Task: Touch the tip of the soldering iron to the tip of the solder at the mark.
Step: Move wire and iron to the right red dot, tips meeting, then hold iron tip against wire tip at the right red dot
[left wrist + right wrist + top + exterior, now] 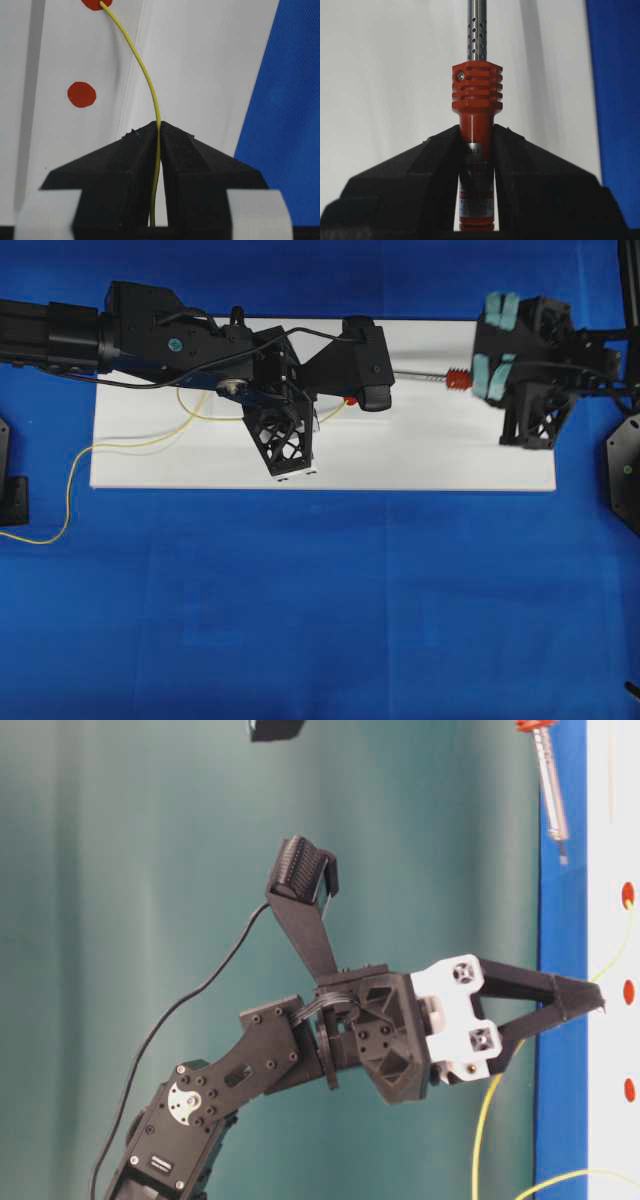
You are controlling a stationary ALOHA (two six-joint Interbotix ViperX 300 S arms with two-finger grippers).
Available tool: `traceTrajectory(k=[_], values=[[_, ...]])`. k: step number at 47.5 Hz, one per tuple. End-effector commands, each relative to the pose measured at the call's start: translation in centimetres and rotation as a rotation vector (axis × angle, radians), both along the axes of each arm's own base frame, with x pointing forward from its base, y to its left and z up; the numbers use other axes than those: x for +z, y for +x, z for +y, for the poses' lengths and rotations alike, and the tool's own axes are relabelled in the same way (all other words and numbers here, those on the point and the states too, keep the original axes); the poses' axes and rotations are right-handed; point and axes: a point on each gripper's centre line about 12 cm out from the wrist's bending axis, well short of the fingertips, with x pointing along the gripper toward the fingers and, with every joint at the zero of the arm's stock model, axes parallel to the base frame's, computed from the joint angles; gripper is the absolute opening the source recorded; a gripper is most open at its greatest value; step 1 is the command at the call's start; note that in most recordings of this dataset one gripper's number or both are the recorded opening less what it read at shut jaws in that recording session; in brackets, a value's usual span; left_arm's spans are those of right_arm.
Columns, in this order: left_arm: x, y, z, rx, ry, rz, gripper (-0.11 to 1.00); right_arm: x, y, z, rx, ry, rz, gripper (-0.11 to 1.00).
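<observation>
My left gripper (160,125) is shut on the solder (146,75), a thin yellow wire that curves up from the fingertips to a red mark (95,3) at the top edge. A second red mark (81,94) lies to its left. My right gripper (476,132) is shut on the soldering iron (476,97), clamping its red body just behind the ribbed collar. The perforated silver shaft runs out of the top of that view. From table level the iron's tip (563,855) hangs apart from the nearest mark (627,895). Overhead, the left wrist camera hides the tip.
A white board (450,460) lies on blue cloth (320,620). Loose solder (120,445) trails off the board's left edge onto the cloth. Three red marks sit in a row along the board in the table-level view. Black mounts stand at both side edges.
</observation>
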Motion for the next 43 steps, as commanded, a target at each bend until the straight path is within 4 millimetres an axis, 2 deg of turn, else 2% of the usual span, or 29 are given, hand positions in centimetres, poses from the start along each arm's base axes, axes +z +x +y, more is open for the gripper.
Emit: traceTrajectory(k=[1,17,43], values=[[1.7,0.5,0.2,0.003,0.007,-0.046,0.02,0.8,1.3,0.2,0.017,-0.005,-0.032,0.06],[1.9,0.6,0.2,0.002,0.008,-0.053,0.02,-0.4,3.0,0.1,0.03,0.004,-0.009,0.06],[1.8,0.6,0.5,0.008,0.008,-0.052,0.02,-1.2,3.4,0.5,0.051,0.009,-0.008,0.06]])
